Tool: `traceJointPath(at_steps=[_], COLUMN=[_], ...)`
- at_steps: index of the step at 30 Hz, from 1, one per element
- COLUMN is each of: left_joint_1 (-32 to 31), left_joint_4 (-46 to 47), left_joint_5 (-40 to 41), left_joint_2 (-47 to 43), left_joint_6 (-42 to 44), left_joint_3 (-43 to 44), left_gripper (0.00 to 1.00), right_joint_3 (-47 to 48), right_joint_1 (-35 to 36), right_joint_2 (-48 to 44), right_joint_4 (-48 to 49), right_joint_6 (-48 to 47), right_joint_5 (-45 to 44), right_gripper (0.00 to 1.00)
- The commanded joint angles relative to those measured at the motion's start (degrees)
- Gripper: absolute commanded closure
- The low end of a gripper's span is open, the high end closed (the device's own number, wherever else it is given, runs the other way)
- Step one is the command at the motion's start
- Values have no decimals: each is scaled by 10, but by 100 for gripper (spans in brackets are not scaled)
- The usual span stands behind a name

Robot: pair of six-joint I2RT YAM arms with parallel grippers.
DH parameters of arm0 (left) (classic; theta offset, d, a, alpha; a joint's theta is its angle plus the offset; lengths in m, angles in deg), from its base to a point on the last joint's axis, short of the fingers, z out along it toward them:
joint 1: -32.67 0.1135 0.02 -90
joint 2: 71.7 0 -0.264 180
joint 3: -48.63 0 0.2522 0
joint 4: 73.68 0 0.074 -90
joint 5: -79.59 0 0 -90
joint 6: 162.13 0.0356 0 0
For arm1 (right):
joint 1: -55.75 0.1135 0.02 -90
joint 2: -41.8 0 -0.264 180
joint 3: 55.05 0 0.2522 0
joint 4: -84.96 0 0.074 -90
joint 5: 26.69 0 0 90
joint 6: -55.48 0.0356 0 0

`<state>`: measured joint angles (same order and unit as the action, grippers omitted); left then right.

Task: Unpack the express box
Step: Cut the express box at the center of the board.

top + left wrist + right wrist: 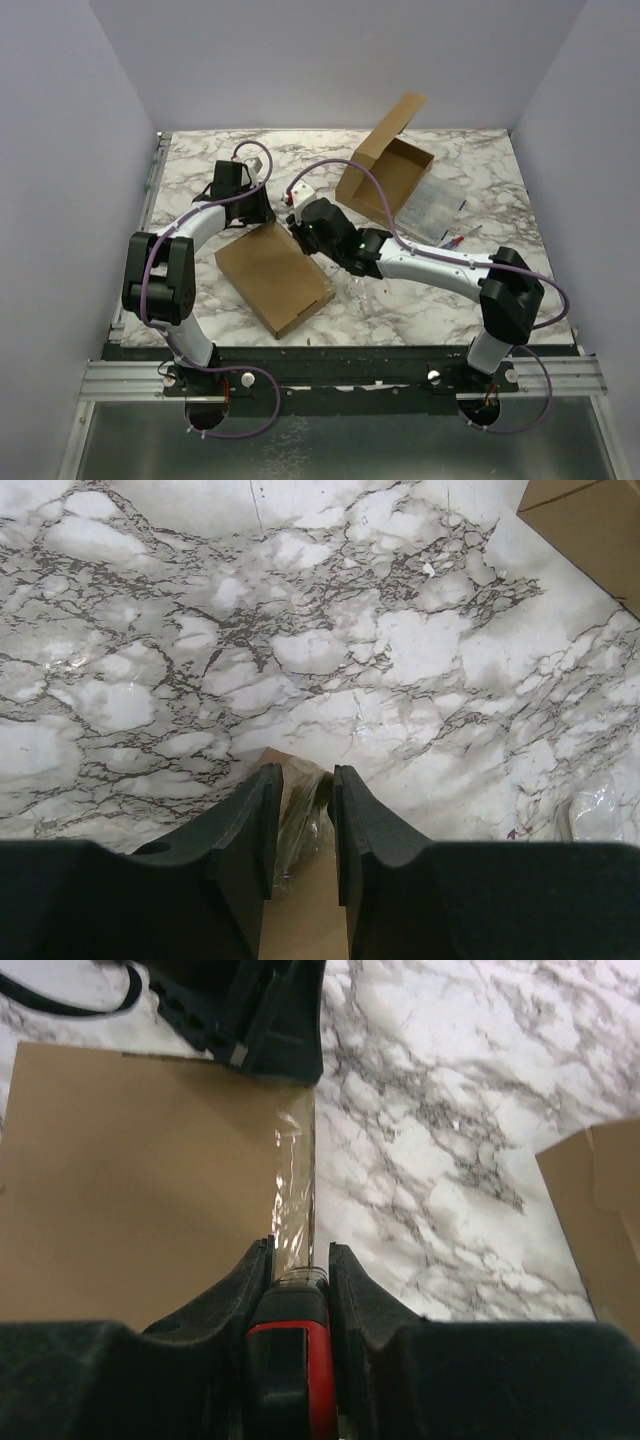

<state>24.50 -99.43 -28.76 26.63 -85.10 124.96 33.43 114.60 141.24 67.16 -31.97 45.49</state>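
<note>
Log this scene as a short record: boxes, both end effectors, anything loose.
Closed box: flat brown cardboard box, clear tape on one edge
Open box: brown cardboard box with raised flap, farther back
Right end effector: shut on red-and-black tool at taped edge
Left end effector: at closed box's far corner, grip unclear
Loose: clear plastic packets beside open box

Closed box [272, 277] front-L, open box [385, 172] rear-R, bag [435, 205] prob. beside
</note>
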Motion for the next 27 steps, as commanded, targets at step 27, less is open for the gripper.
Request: traceJointPath(at_steps=[27], left_joint_1=[13], left_joint_4=[2], left_joint_5=[115], left_joint_2=[8], left_joint_6=[11], left_joint_3=[-37], left_gripper=[69], right_joint_3=[-111], right_joint_1=[128], right_joint_2=[-144], right_joint_4=[-225], right_joint_6=[254], right_joint_5=[-122], right_gripper=[100])
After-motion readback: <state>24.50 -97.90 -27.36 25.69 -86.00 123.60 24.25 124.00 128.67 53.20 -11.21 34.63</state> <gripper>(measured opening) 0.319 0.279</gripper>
